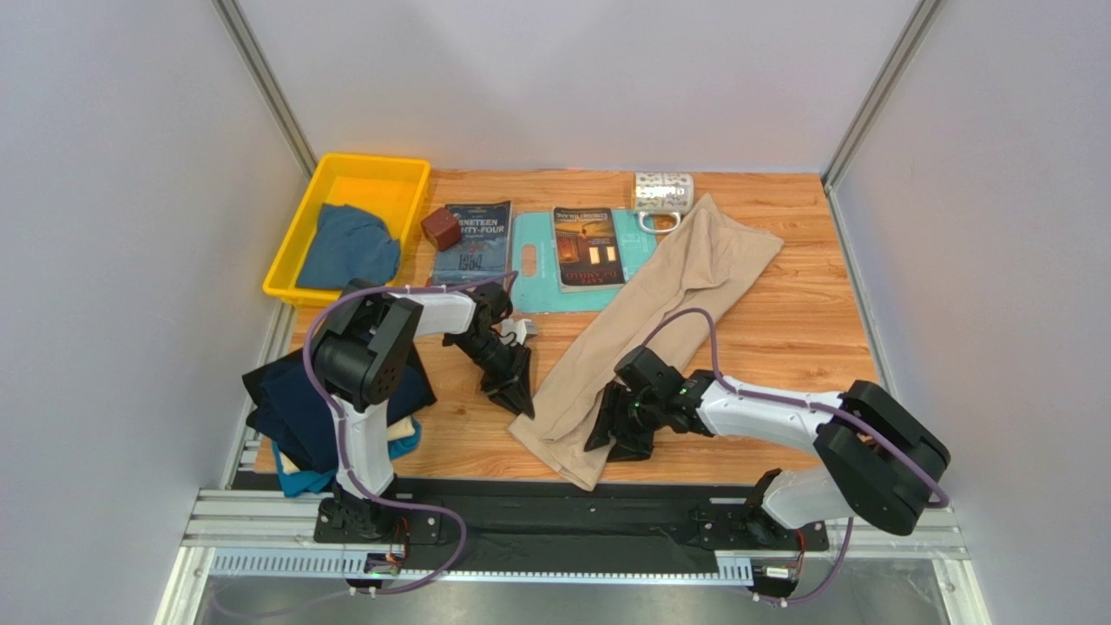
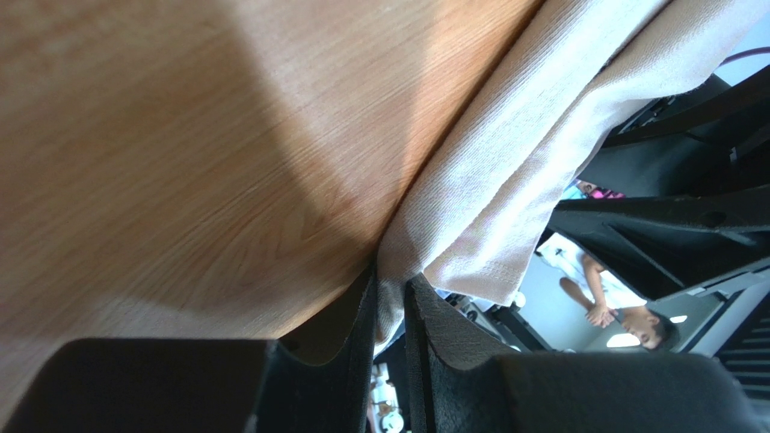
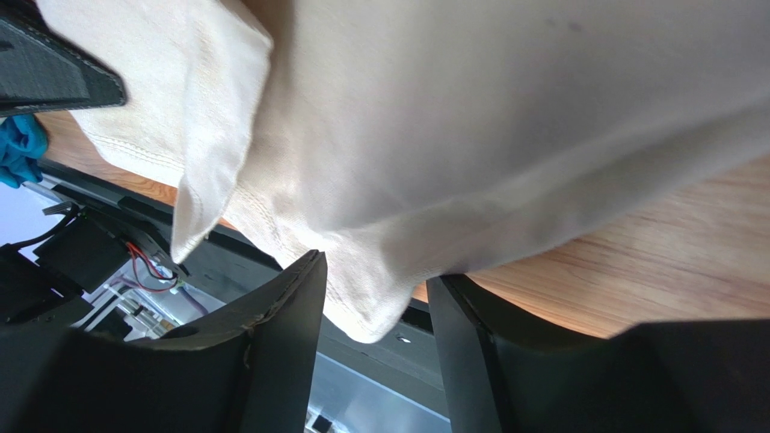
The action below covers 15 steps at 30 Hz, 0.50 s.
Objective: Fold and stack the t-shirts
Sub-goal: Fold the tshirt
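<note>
A large beige t-shirt [image 1: 652,306] lies in a long diagonal band across the wooden table. My left gripper [image 1: 519,395] is at the shirt's near left edge. In the left wrist view the gripper [image 2: 390,284] is shut on a pinch of the beige cloth [image 2: 506,171]. My right gripper [image 1: 613,436] is at the shirt's near right edge. In the right wrist view the gripper [image 3: 375,280] is open, and a corner of the beige shirt [image 3: 470,135] hangs between its jaws. A dark navy shirt [image 1: 303,397] lies over a teal one [image 1: 303,482] at the left edge. A dusty blue shirt [image 1: 346,248] lies in the yellow bin [image 1: 294,241].
At the back lie a light-teal board [image 1: 537,267], two books [image 1: 472,235] [image 1: 587,245], a small brown block [image 1: 442,229] and a mug [image 1: 663,195]. Grey walls close in both sides. The metal rail [image 1: 574,521] runs along the near edge.
</note>
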Each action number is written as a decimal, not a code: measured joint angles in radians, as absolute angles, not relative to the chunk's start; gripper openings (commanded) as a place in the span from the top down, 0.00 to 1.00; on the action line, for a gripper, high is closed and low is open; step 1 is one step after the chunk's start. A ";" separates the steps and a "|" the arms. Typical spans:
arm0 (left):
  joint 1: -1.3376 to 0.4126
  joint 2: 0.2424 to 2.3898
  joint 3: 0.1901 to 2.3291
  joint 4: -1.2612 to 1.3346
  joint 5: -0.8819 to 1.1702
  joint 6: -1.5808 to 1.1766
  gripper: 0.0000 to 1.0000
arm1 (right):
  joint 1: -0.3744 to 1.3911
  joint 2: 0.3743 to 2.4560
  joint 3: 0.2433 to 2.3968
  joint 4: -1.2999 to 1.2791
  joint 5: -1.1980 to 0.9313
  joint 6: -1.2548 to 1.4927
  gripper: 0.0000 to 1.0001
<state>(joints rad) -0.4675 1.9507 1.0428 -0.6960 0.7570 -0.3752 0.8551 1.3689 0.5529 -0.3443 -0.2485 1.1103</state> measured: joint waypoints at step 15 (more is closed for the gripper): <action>-0.467 1.958 1.043 -0.701 0.764 -0.371 1.00 | 0.862 1.453 0.595 -0.324 -0.287 1.083 1.00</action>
<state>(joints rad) -0.4675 1.9583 1.0428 -0.7006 0.7635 -0.3710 0.8616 1.4532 0.5949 -0.3237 -0.2874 1.0832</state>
